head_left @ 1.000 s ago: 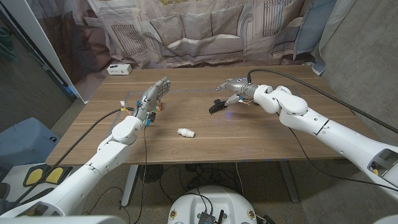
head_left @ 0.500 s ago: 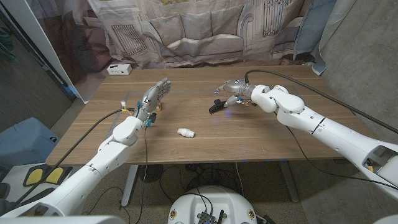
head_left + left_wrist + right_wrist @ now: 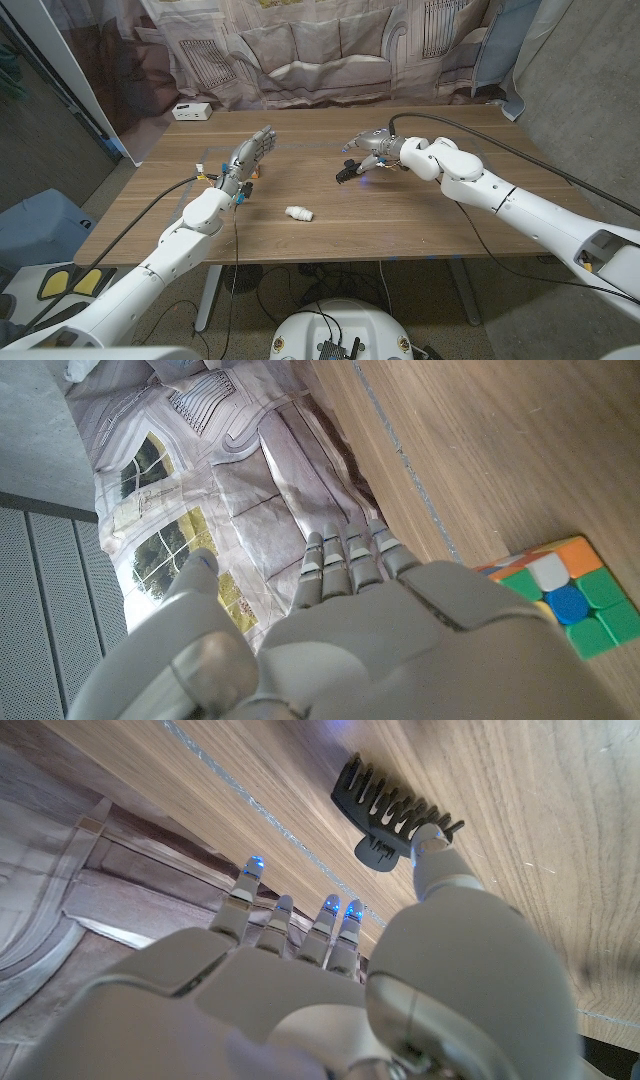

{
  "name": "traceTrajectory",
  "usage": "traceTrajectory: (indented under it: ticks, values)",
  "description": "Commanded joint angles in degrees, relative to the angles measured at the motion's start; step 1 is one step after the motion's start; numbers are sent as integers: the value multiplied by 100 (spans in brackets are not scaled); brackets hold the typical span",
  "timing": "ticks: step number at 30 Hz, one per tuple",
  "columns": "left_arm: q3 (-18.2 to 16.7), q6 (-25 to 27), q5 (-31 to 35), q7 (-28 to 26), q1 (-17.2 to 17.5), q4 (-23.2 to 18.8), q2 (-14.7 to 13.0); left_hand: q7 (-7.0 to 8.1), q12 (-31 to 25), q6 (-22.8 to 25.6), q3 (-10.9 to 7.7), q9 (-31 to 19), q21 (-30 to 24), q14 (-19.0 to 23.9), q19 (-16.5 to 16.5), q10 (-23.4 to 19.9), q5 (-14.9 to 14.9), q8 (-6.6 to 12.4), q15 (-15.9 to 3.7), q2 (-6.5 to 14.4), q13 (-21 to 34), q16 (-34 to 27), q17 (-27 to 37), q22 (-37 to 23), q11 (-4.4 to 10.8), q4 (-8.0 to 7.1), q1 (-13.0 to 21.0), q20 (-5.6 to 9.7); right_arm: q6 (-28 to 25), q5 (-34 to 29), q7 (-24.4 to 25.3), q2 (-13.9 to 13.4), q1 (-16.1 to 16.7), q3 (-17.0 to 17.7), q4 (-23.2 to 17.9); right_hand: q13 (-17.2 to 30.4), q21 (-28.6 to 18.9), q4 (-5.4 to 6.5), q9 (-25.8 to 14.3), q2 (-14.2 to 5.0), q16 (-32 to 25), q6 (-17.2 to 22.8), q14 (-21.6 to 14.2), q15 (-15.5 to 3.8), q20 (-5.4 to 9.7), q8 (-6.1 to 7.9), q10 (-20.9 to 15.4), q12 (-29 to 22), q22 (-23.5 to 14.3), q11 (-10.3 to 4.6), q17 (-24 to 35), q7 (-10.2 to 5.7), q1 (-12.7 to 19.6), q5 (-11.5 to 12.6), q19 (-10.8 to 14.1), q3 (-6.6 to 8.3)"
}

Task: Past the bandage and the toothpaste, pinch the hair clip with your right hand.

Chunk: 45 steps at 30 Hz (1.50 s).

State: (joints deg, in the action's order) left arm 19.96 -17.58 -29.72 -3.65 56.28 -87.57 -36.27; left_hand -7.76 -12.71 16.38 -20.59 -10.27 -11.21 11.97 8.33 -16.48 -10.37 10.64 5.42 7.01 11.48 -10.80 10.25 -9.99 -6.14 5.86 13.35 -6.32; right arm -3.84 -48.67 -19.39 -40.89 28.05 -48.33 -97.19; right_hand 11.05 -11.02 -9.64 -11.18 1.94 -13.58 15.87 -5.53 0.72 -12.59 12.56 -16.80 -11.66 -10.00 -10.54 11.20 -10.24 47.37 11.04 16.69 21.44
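Right hand sits over the far middle of the wooden table, fingers spread, nothing gripped yet. The black hair clip lies on the tabletop just below and beside the fingertips. In the right wrist view the thumb tip meets one end of the hair clip; touching or just shy of it, hard to tell at this angle. The other fingers point past it, apart from it.

Handling judgement: the clip looks like a hard plastic claw type, with a row of stiff teeth along one edge and a solid spine behind. Probably very light, rigid, matte and a bit slick, so it may skid on the smooth wood when nudged. Best pinch is across the solid spine or hinge end, thumb on one side and a finger opposite, not on the teeth, which give little purchase.

Left hand is well away from the right hand, open with straight fingers, holding nothing. A colourful puzzle cube lies by its palm. A small white tube-like item, maybe the toothpaste, lies nearer the robot than both hands.
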Motion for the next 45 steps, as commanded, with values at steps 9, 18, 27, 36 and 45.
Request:
traceTrajectory:
  ticks: [9,18,27,36,45]
  values:
    - [56,81,-23,60,-58,41,11,-1,8,34,-56,-8,-15,48,-19,-52,20,21,-18,-25,14,-3,10,-29,4,21,8,-4,143,65,-225,191,-310,-253,461,25,-30,35,-18,-20,-76,285,-205,-28,19,79,-241,-67,-13,-28,11,-47,126,16,69,38]
    - [103,113,-14,111,-156,89,36,-3,9,34,-64,-8,-15,51,-21,-53,21,20,-15,-27,14,-4,11,-29,-5,23,4,-2,224,43,-246,162,-384,-329,522,24,-47,36,-16,-30,-110,397,-325,-48,21,98,-352,-84,-15,-33,10,-73,162,14,132,43]
    - [147,88,-46,161,-202,213,103,-2,12,36,-71,-8,-15,49,-22,-49,21,20,-11,-25,15,-3,11,-30,-1,24,2,-7,259,-87,-344,249,-516,-453,604,23,-61,49,-13,-34,-138,605,-446,-69,19,140,-517,-105,-15,-87,11,-114,185,9,210,32]
    - [139,70,-56,138,-176,232,106,0,15,34,-81,-8,-15,49,-23,-48,21,18,-7,-26,15,-2,11,-30,-10,25,-2,-2,350,-23,-106,341,-547,-453,763,24,-92,48,-7,-32,-211,909,-720,-126,23,185,-781,-121,-17,-118,11,-182,237,13,391,11]
    - [140,47,-69,146,-177,261,120,5,14,33,-87,-8,-16,41,-22,-54,21,17,-8,-28,15,1,12,-30,-21,26,-7,4,411,34,82,372,-564,-460,851,25,-127,52,-7,-69,-322,1215,-1096,-235,26,210,-1107,-120,-17,-145,23,-223,339,22,661,-3]
